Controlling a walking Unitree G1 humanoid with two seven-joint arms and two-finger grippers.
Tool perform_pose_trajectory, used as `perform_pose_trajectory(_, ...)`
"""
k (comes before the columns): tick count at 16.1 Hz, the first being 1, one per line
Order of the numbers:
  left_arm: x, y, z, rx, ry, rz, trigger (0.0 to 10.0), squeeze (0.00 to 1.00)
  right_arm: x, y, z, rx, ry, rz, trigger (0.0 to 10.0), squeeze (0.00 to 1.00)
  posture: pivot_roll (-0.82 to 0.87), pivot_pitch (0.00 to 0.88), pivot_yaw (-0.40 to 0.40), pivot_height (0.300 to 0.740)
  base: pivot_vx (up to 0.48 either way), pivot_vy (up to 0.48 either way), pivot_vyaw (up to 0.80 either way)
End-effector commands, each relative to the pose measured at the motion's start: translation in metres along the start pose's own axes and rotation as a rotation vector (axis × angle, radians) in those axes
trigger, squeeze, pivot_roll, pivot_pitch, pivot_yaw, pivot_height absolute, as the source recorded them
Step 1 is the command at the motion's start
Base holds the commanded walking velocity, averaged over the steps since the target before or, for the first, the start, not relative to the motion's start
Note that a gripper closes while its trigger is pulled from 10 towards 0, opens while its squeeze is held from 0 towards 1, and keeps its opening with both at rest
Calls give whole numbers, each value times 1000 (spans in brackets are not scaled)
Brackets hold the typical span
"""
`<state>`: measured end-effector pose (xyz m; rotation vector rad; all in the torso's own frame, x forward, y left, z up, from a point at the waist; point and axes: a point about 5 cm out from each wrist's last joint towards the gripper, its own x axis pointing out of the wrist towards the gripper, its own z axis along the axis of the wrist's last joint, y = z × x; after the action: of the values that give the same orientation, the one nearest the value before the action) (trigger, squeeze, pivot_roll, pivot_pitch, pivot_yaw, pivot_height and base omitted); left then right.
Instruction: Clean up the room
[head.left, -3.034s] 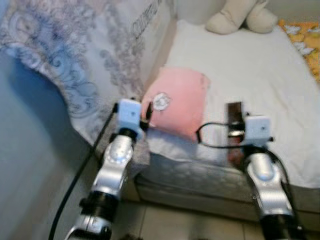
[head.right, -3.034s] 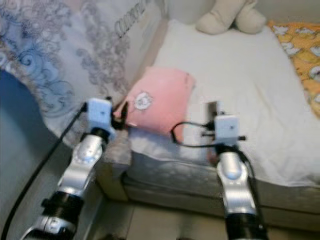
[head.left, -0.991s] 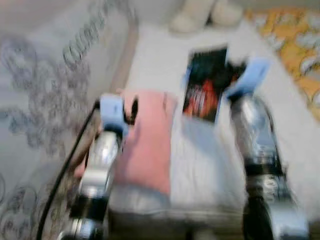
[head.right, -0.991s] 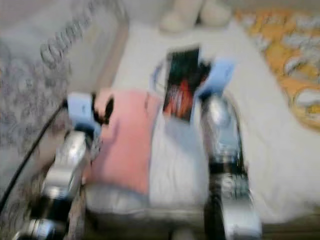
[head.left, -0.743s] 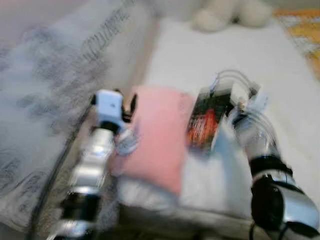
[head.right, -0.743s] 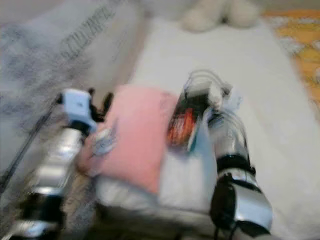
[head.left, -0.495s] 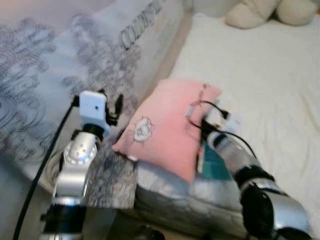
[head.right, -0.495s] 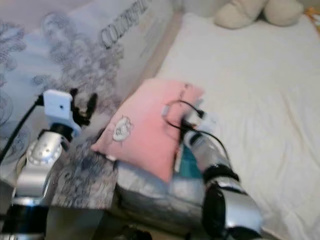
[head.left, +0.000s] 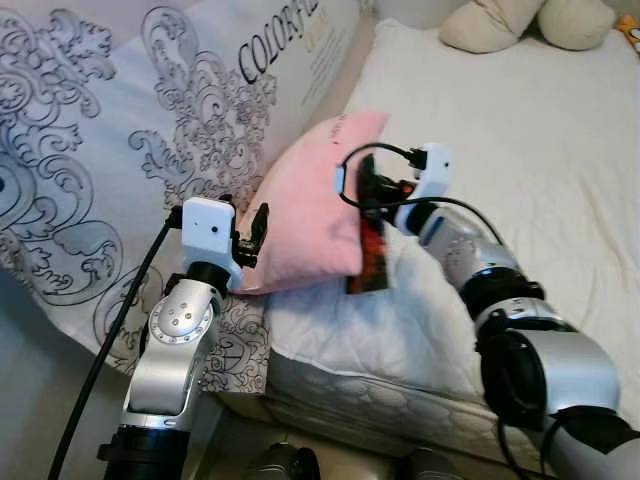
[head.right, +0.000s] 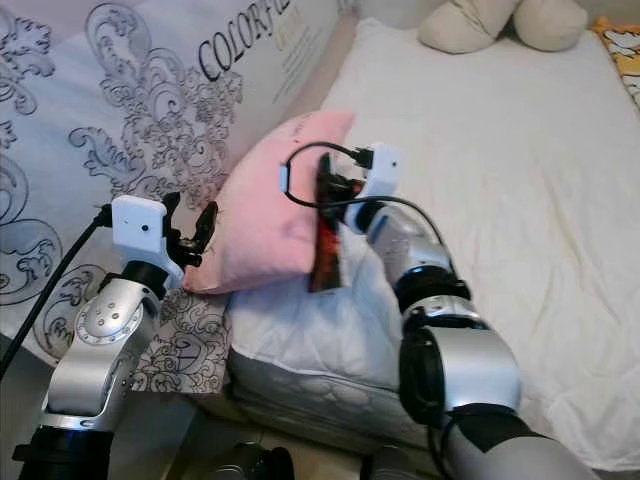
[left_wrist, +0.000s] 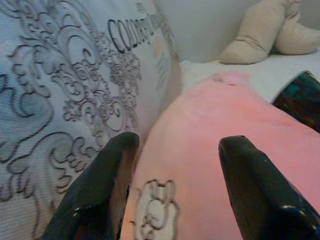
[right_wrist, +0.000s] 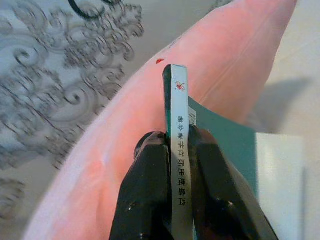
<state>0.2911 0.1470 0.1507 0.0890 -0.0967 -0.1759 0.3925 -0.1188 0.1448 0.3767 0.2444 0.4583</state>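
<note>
Landmark: the pink pillow (head.left: 315, 200), lying at the bed's near corner against the patterned board.

Nearest me, the left gripper (head.left: 252, 228) hovers at the pillow's near end, fingers spread apart and gripping nothing; its wrist view looks along the pillow between the two fingers (left_wrist: 102, 192). Compared with half a second ago the pillow sits propped higher against the patterned board (head.left: 130, 130) and this gripper is closer to its edge.

Just beyond, on the pillow's mattress side, the right gripper (right_wrist: 172, 150) is clamped on the spine of a thin book (head.left: 372, 245). The book now stands upright on edge, pressed against the pillow's side, its lower edge on the white sheet (head.left: 520, 150). A second ago it was held up above the bed in a blurred view; three seconds ago the right arm was back at the mattress edge.

Judgement: the book is lifted and under control, so tidying is underway but not finished. It has no resting place yet.

Far beyond the pillow, a beige plush toy (head.left: 510, 22) lies at the head of the bed.
</note>
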Motion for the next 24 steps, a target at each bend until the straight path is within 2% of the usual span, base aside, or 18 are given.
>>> perform_pose_trajectory(1,-1,2,-1,7,10,10,10000,0,0,1,-10,-38,32,-3,0,0,4,62,105,740,0,0,0)
perform_pose_trajectory(2,0,2,-1,4,12,9,10000,0,-6,-6,-35,-85,116,-30,0,0,-2,58,103,740,0,0,0)
perform_pose_trajectory(3,2,1,-2,0,14,8,10000,0,-9,-6,-49,-148,174,-25,0,0,-10,54,103,740,0,0,0)
perform_pose_trajectory(5,3,-1,-2,-4,15,3,10000,0,-9,-4,-51,-181,191,-6,0,0,-11,52,100,740,0,0,0)
perform_pose_trajectory(7,5,-5,-2,-11,11,-5,10000,0,-15,-12,-39,-238,149,-27,0,0,-15,47,92,740,0,0,0)
perform_pose_trajectory(10,6,-7,-3,-22,10,-8,10000,0,-41,-38,-19,-299,71,-169,0,0,-37,40,91,740,0,0,0)
perform_pose_trajectory(11,7,-9,-3,-25,9,-12,10000,0,-46,-40,-11,-316,56,-180,0,0,-43,38,92,740,0,0,0)
perform_pose_trajectory(14,11,-12,-3,-32,6,-26,10000,0,-53,-34,11,-339,20,-169,0,0,-59,30,95,740,0,0,0)
perform_pose_trajectory(17,13,-15,-1,-37,-6,-34,10000,0,-49,-1,41,-339,-30,-12,0,0,-47,19,90,740,0,0,0)
perform_pose_trajectory(19,14,-14,-1,-37,-11,-31,10000,0,-51,10,58,-320,-66,30,0,0,-40,12,86,740,0,0,0)
perform_pose_trajectory(21,15,-13,-1,-35,-15,-27,10000,0,-58,7,83,-303,-126,3,0,0,-41,0,83,740,0,0,0)
perform_pose_trajectory(24,18,-12,1,-37,-22,-27,10000,0,-71,1,107,-338,-181,-44,0,0,-52,0,89,740,0,0,0)
